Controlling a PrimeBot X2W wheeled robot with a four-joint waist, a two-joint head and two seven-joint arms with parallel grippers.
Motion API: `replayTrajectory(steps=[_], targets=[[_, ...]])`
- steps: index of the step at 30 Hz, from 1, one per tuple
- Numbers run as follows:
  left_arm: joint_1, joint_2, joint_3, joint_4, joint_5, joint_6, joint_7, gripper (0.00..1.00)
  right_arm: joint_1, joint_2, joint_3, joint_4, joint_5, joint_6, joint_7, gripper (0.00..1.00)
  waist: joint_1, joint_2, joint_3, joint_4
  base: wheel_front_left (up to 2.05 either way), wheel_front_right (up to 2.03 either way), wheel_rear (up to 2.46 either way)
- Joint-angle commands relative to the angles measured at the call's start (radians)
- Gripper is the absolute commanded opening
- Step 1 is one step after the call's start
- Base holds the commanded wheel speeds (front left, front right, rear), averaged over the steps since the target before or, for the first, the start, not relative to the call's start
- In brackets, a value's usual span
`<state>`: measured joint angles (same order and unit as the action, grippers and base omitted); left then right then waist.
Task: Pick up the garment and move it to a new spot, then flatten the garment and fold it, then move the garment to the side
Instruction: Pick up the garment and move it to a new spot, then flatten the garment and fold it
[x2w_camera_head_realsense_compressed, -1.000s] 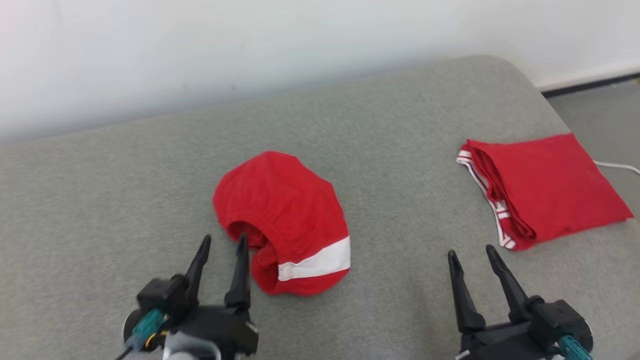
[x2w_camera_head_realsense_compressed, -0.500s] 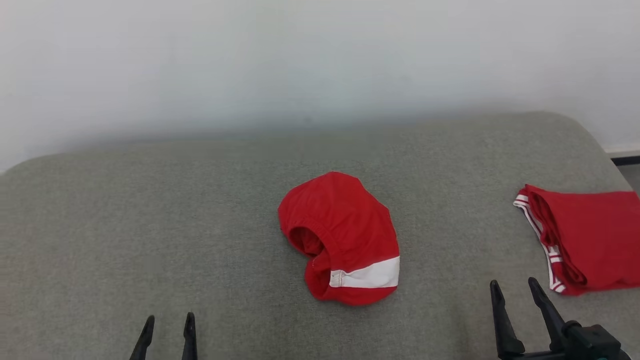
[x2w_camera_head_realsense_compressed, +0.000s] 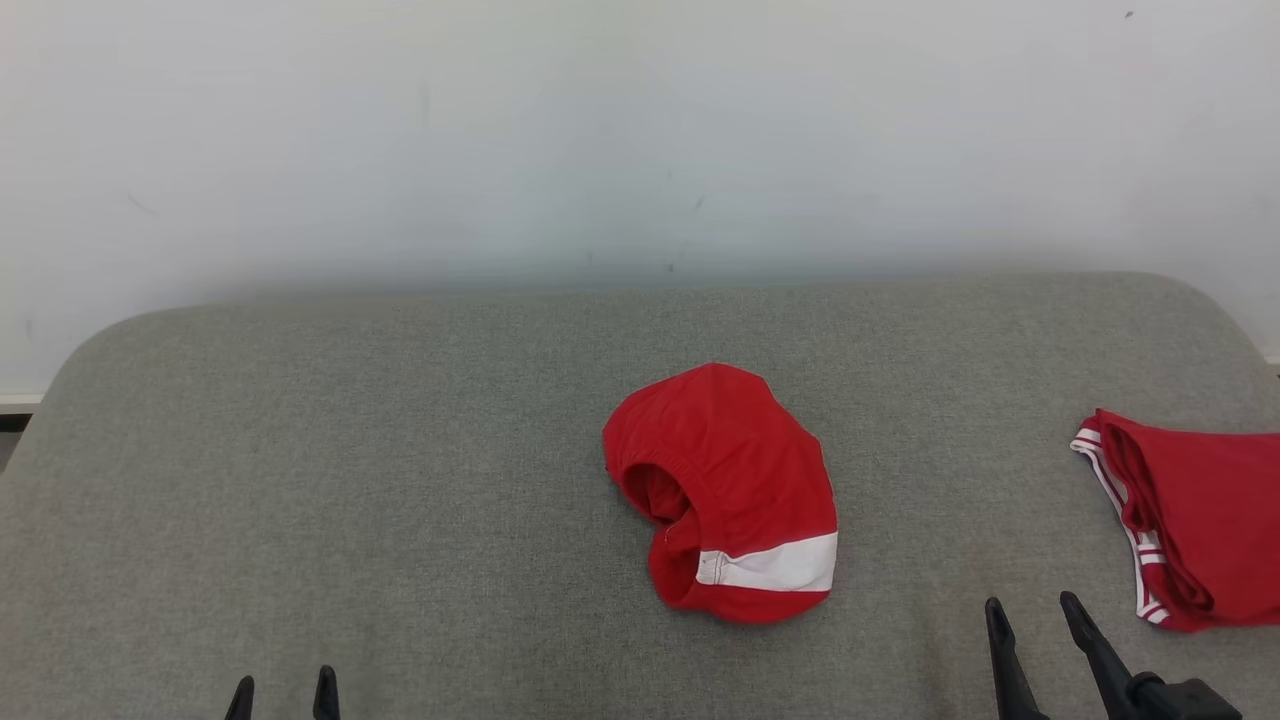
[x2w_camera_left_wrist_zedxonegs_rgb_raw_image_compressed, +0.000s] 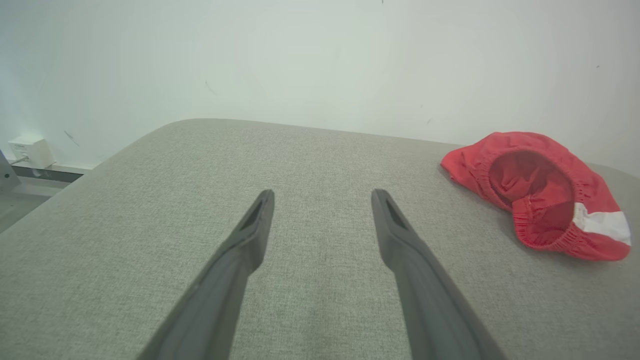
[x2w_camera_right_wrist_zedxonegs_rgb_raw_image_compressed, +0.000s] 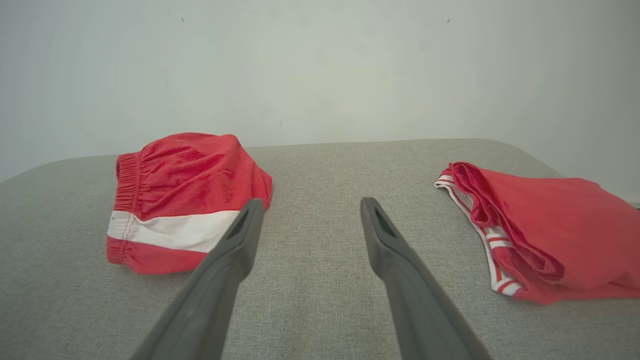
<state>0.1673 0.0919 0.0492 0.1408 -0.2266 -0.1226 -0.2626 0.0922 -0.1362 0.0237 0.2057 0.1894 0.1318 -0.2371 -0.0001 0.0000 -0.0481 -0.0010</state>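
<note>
- While both arms sit low at the near edge of the head view, the red garment (x2w_camera_head_realsense_compressed: 725, 490) lies crumpled in a mound near the middle of the grey padded surface (x2w_camera_head_realsense_compressed: 400, 450), a little to the right of centre.
- Garment detail: a white band runs across its near right side. The gathered elastic opening faces left and gapes, showing the red inside.
- Left gripper (x2w_camera_head_realsense_compressed: 282, 695): only the two dark fingertips rise from the bottom edge. In the left wrist view the fingers stand wide apart over bare grey fabric, gripping nothing. The garment is off to its right, well apart.
- Right gripper (x2w_camera_head_realsense_compressed: 1031, 603): jaws wide, holding nothing, fingers above the surface. It stands to the right of the garment and nearer the camera, not touching it.
- A second red piece with white-striped trim (x2w_camera_head_realsense_compressed: 1200, 520) lies folded flat at the right edge of the surface, just beyond the right gripper and well apart from the mound.
- A white wall (x2w_camera_head_realsense_compressed: 600, 130) is behind the surface. A small white box (x2w_camera_left_wrist_zedxonegs_rgb_raw_image_compressed: 30, 150) sits low on it at far left in the left wrist view.
</note>
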Motion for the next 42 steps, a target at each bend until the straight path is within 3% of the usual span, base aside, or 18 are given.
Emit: replayTrajectory(steps=[1, 23, 30, 35, 42], targets=[[0.016, -0.008, 0.007, -0.007, 0.007, -0.001, -0.003, 1.0, 0.009, -0.001, -0.004, -0.003, 0.001, -0.003, -0.003, 1.0, 0.0001, 0.0, 0.003, -0.001, 0.0, 0.0, 0.0], [-0.021, -0.005, -0.021, 0.013, 0.001, -0.008, -0.003, 1.0, -0.021, 0.021, 0.011, -0.001, -0.013, -0.003, -0.011, 1.0, 0.0001, 0.0, 0.018, -0.018, 0.0, 0.0, 0.0], [-0.145, 0.006, -0.19, 0.073, -0.016, -0.007, -0.003, 1.0, -0.046, 0.027, 0.04, -0.004, -0.007, -0.003, -0.013, 1.0, 0.0001, 0.0, 0.044, -0.077, 0.0, 0.0, 0.0], [-0.262, 0.018, -0.367, 0.173, -0.069, -0.007, 0.015, 1.0, -0.061, 0.035, 0.061, 0.007, 0.0, -0.003, -0.017, 1.0, 0.0001, 0.0, 0.068, -0.142, 0.0, 0.0, 0.0], [-0.384, 0.023, -0.484, 0.294, -0.138, -0.007, 0.039, 1.0, -0.095, 0.046, 0.091, 0.009, 0.007, -0.003, -0.021, 1.0, 0.0001, 0.0, 0.114, -0.235, 0.0, 0.0, 0.0]])
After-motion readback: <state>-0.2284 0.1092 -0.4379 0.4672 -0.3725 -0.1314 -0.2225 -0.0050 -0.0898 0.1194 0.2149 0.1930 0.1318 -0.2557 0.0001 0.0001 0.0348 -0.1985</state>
